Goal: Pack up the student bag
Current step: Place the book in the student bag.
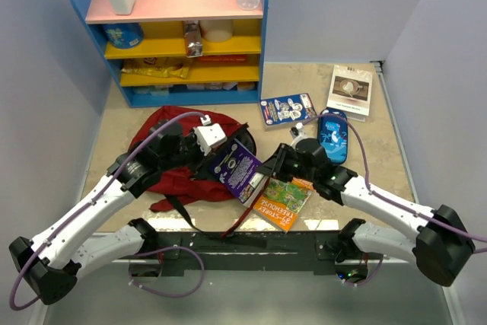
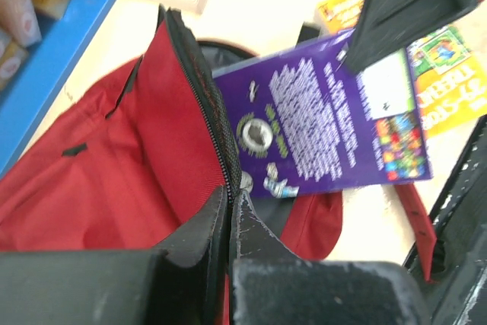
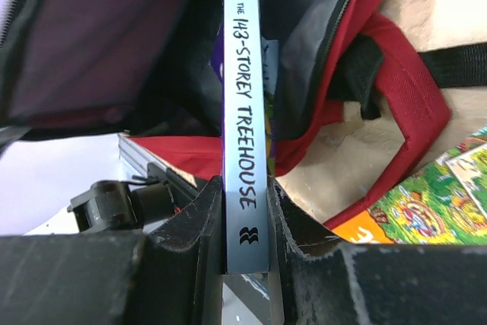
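Overhead, student bag (image 1: pixel 156 180): lies on the table (image 1: pixel 396 150) left of centre, in front of the blue shelf (image 1: pixel 190 99), with its mouth facing right.
Overhead, purple book (image 1: pixel 237 169): tilted, one end at the bag's mouth.
Left wrist, left gripper (image 2: pixel 232 197): fingers pinched tight on the bag's zipper edge, which stands lifted.
Right wrist, right gripper (image 3: pixel 245 192): fingers partly apart, clamped on the purple book's spine; the book reaches into the open bag.
Right wrist, orange-and-green book (image 3: pixel 426 203): flat on the table beside the bag's strap.
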Robot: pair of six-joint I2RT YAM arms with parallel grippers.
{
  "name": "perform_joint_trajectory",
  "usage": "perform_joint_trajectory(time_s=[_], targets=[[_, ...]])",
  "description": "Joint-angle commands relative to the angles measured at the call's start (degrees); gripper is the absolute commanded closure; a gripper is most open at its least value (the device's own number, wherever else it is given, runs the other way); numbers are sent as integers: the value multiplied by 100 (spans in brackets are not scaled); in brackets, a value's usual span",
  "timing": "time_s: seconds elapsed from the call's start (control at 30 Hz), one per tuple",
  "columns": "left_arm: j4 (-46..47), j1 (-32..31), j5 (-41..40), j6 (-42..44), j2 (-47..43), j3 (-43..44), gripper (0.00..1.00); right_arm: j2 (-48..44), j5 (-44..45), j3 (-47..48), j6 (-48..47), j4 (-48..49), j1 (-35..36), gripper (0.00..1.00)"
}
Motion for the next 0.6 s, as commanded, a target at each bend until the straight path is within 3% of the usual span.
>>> perform_joint_trajectory(time_s=[0.0,0.17,0.33,0.57], targets=[[529,-11,728,-113,-173,416,100,348,-674,-19,142,954,15,100],[345,-19,1739,344,-261,74,100,1418,-1527,348,107,2079,-3,100],[82,-2,2706,993,-393,-287,100,2308,-2178,745,476,3907,-47,100],[-551,-11,3357,1777,-560,-621,100,2686,-1460,1167,344,4972,-99,100]])
